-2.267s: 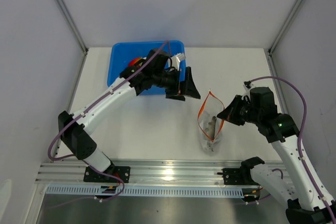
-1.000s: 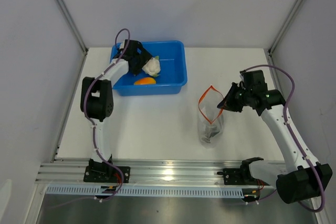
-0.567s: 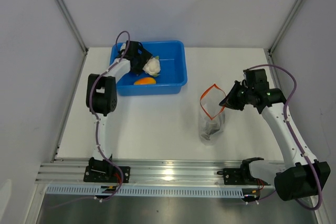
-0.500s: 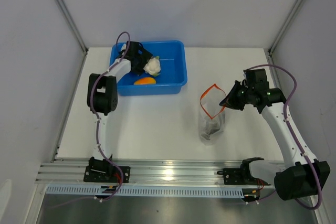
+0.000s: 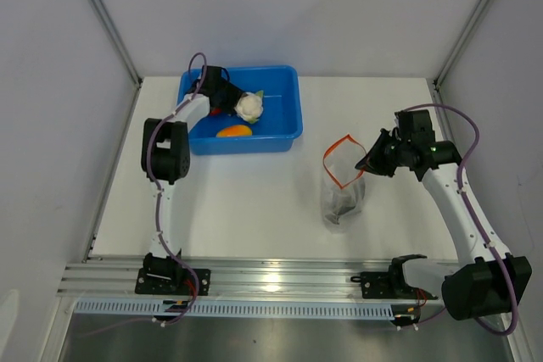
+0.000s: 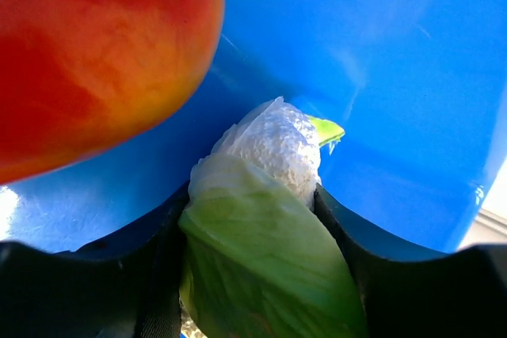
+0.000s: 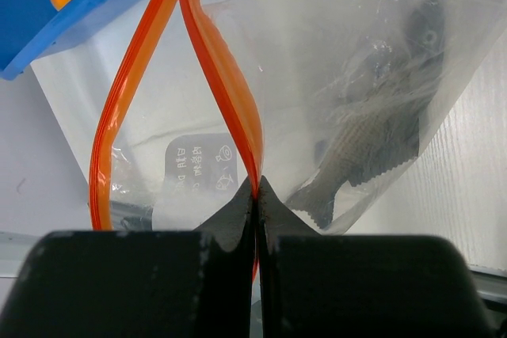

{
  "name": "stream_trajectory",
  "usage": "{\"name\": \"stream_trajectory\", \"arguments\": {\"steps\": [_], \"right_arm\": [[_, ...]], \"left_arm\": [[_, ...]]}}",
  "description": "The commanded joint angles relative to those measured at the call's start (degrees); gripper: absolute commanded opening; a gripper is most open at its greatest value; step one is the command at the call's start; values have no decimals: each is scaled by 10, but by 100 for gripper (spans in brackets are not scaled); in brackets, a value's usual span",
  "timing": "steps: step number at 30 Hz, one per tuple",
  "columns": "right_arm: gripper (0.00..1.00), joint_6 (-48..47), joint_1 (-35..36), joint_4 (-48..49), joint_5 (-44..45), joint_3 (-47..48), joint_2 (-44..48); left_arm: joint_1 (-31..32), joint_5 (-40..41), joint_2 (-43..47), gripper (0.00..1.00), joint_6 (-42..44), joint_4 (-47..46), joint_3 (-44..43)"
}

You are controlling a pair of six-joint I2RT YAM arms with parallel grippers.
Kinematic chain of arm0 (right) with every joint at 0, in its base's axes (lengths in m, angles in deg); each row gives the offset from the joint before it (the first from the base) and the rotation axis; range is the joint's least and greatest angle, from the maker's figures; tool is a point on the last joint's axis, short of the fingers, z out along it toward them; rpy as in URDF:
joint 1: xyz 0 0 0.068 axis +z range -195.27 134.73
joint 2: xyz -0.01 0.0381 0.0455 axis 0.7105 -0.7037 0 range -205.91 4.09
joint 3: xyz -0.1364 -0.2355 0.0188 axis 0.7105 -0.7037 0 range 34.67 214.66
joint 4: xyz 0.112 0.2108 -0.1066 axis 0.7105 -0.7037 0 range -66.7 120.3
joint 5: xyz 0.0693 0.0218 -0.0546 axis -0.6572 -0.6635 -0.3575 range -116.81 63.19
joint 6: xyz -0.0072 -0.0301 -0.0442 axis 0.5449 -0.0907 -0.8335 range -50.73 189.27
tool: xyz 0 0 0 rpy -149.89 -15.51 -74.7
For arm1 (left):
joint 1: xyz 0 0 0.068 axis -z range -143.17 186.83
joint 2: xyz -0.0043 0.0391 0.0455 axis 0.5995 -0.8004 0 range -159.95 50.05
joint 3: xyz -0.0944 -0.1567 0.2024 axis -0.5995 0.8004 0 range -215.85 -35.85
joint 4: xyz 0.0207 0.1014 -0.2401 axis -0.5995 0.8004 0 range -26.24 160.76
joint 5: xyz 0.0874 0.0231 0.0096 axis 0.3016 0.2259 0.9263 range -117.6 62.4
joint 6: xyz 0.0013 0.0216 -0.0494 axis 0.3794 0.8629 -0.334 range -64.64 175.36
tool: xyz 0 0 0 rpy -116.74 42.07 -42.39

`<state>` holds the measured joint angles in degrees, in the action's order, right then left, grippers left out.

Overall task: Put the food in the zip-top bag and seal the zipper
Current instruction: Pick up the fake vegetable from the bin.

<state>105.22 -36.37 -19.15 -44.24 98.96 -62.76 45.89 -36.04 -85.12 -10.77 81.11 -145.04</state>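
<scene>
Left gripper (image 6: 252,195) sits low in the tub (image 6: 380,53), jaws narrowed onto the cauliflower (image 6: 265,156), one finger against each flank of its green leaves, white head poking forward. Mango (image 6: 87,53) looms close on the left, apart from the grip; another mango (image 5: 234,131) lies nearer the tub's front wall. Right gripper (image 7: 257,187) is pinched tight on the zipper (image 7: 222,77), holding the bag (image 7: 333,53) upright on the table well right of the tub, mouth gaping, fish (image 7: 372,140) already inside. Judgement: the step is the cauliflower pick. The hold is on soft leaf, so it wants a firm squeeze before lifting, then a straight rise clear of the tub wall and the mango, and a drop from directly above the open mouth while the right side keeps the strip taut. Against a second ago: the left jaws stood wide around the cauliflower, now they close on it; bag and right arm much as they were.
</scene>
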Motion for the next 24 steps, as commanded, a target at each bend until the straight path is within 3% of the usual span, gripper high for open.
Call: {"name": "stream_trajectory", "arguments": {"steps": [1,7,17,24], "right_arm": [[0,-3,-4,21,-3,-1,8],[0,-3,-6,36,-10,-17,29],[0,-12,-6,49,-17,-60,80],[0,-22,-6,39,-16,-80,86]], "left_arm": [[-15,-46,9,17,-16,-11,-7],[-22,-108,49,1,6,-42,12],[4,-192,184,1,71,-62,79],[60,-250,342,1,85,-97,206]]}}
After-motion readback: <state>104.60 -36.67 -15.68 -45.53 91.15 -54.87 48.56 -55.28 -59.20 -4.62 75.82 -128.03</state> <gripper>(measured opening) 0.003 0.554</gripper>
